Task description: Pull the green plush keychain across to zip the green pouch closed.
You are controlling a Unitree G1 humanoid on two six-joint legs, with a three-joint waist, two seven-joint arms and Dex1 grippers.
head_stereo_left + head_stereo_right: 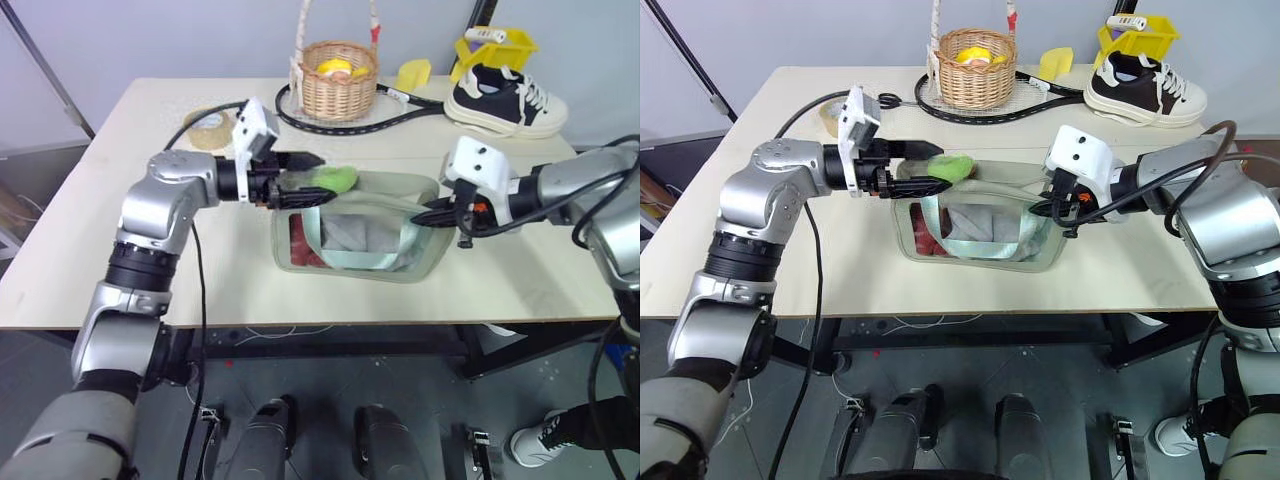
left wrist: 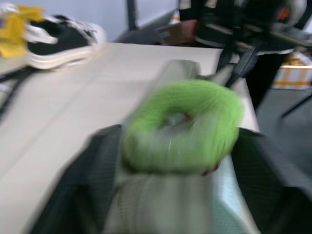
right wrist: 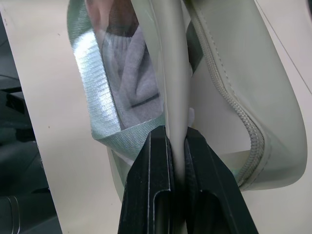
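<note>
At the pouch's left end, the left tool (image 1: 300, 180) is pointing level to the right with its two black fingers standing on either side of the green plush keychain (image 1: 335, 179); whether they are pressing it I cannot tell. Opposite, the right tool (image 3: 176, 146) is pinching shut on the pale edge of the green pouch (image 1: 360, 238) at its right end, holding that end lifted. Between both tools the pouch is lying on the desk (image 1: 120, 250), its clear window showing red and grey contents under a light green strap. Farther back a wicker basket (image 1: 338, 78), a racket (image 1: 400, 108), a yellow bin (image 1: 495, 48) and a black-and-white sneaker (image 1: 505, 100) are sitting. No writing is legible.
</note>
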